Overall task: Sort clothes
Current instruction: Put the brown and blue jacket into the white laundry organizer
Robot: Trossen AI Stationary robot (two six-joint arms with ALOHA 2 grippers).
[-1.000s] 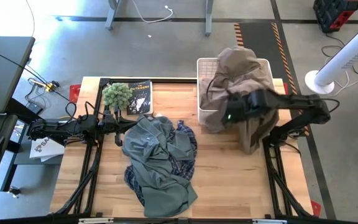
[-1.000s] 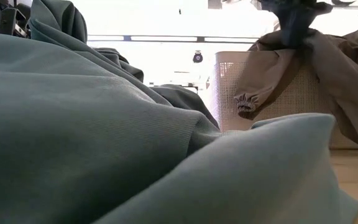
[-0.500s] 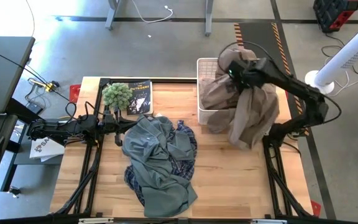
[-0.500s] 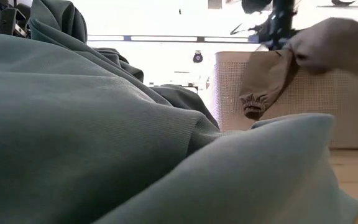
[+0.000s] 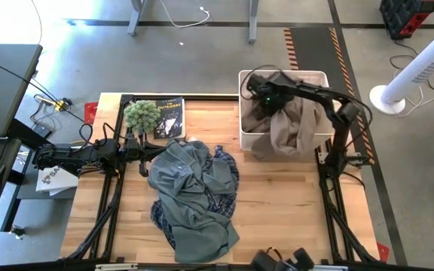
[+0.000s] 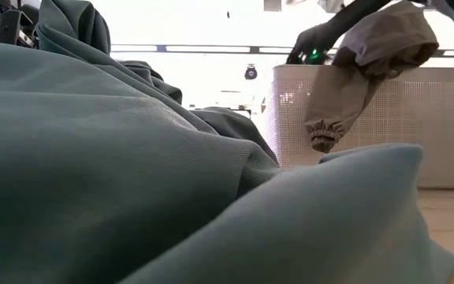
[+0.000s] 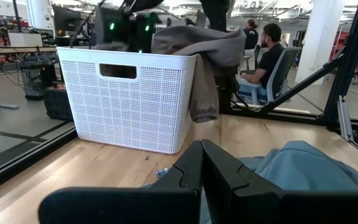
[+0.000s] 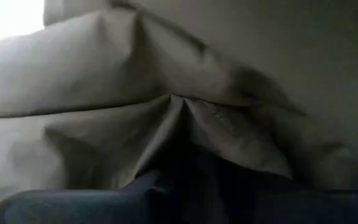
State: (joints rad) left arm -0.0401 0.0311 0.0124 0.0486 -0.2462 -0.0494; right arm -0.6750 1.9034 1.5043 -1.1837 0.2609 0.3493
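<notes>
- The tan-khaki garment (image 5: 296, 128) is draped over the white plastic basket (image 5: 245, 135): part lies inside, part hangs over the rim nearest the desk's middle, and in the low view a cuffed sleeve dangles down the outer wall. I judge this piece nearly placed, not finished.
- The right gripper (image 5: 266, 96) sits over the basket's far left corner; its wrist camera sees only bunched tan cloth close up, which suggests it is grasping that cloth, though I cannot tell for certain.
- The left gripper (image 7: 201, 163) rests low at the desk's (image 5: 277, 218) left side, its fingers clenched together on nothing, just beside the heap.
- The grey-blue garment (image 5: 191, 196) lies crumpled mid-desk, over the navy-and-white plaid shirt (image 5: 224, 181), which peeks out at the heap's right and lower edges. Both are not yet sorted.
- Count: three garments visible; no white one shows. One basket, one green fuzzy plant (image 5: 142, 114), one book (image 5: 167, 117), two arms.
- Roughly a third done, by my estimate.
</notes>
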